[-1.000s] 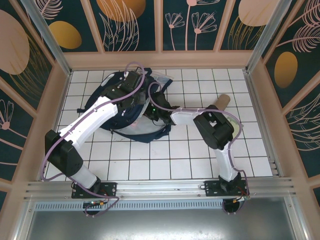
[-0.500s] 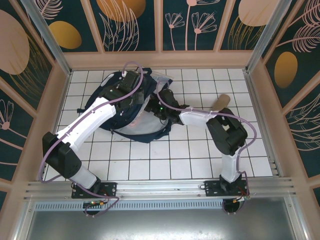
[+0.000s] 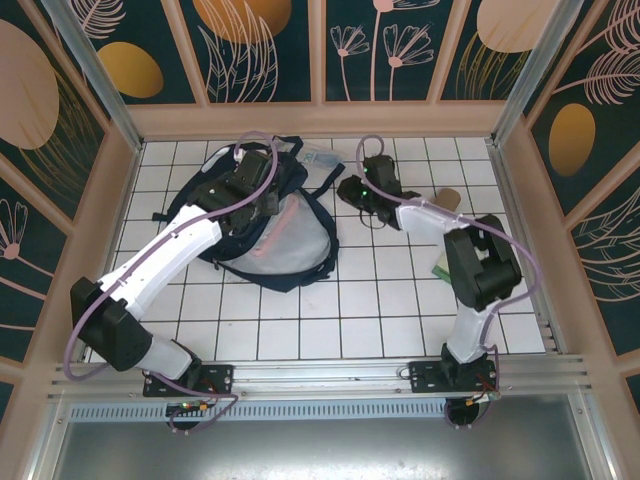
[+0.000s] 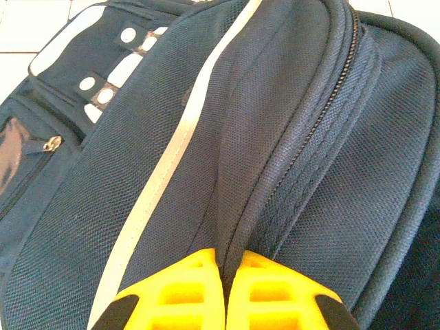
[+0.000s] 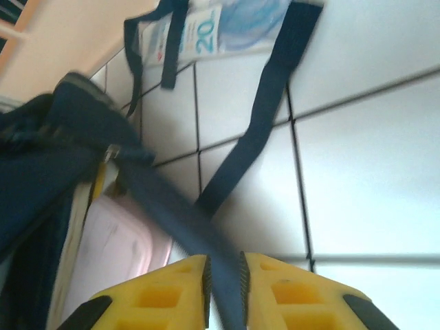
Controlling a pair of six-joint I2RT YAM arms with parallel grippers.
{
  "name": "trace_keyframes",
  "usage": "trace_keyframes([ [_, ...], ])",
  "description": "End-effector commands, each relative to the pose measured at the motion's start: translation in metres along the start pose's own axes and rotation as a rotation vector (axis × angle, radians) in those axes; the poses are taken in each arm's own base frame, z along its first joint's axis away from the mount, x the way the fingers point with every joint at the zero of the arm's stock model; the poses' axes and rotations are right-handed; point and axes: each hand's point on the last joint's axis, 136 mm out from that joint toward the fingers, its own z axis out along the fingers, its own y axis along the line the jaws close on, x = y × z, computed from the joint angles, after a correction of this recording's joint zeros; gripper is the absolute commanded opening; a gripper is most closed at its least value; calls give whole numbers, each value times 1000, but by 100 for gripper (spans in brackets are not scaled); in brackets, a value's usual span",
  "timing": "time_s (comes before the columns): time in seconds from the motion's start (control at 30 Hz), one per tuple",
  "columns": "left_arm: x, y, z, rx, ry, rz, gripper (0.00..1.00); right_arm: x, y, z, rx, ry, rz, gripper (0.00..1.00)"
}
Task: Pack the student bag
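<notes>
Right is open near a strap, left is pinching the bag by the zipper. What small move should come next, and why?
Probably close the right gripper's open fingers on the dark strap, then draw it slightly away from the student bag to tauten it. The left gripper pinches the bag beside the zipper, so a gentle opposing pull may spread the opening.

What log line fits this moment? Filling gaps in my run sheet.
left fingers: shut on student bag fold | right fingers: open, empty
</notes>
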Motion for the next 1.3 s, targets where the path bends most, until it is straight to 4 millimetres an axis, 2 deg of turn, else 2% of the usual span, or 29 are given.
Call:
trace_keyframes([
  [0.0,-19,28,-23,-82,-87,-31,0,-15,2,26,-39,25,-32,22],
  [0.07,-19,30,-25,-84,-90,-32,0,-25,-2,45,-42,24,-27,22],
  [0.3,-14,23,-19,-57,-71,-42,0,-61,-2,104,-95,0,18,11],
  [0.4,-12,18,-16,-36,-62,-53,0,-73,-6,126,-86,-33,54,0],
  [0.67,-7,14,-14,-9,-42,-78,0,-88,-19,176,-90,-69,162,1],
  [0.8,1,16,-14,-2,-28,-100,0,-87,-41,195,-20,-64,212,3],
  [0.87,4,18,-15,-2,-25,-104,0,-86,-54,199,27,-70,229,5],
  [1.0,9,23,-18,-10,-26,-108,0,-86,-90,193,166,-67,284,5],
  [1.1,10,25,-18,-17,-27,-106,0,-86,-113,176,275,-56,292,3],
  [1.27,8,33,-17,-62,-43,-99,0,-82,-145,128,406,-63,281,2],
])
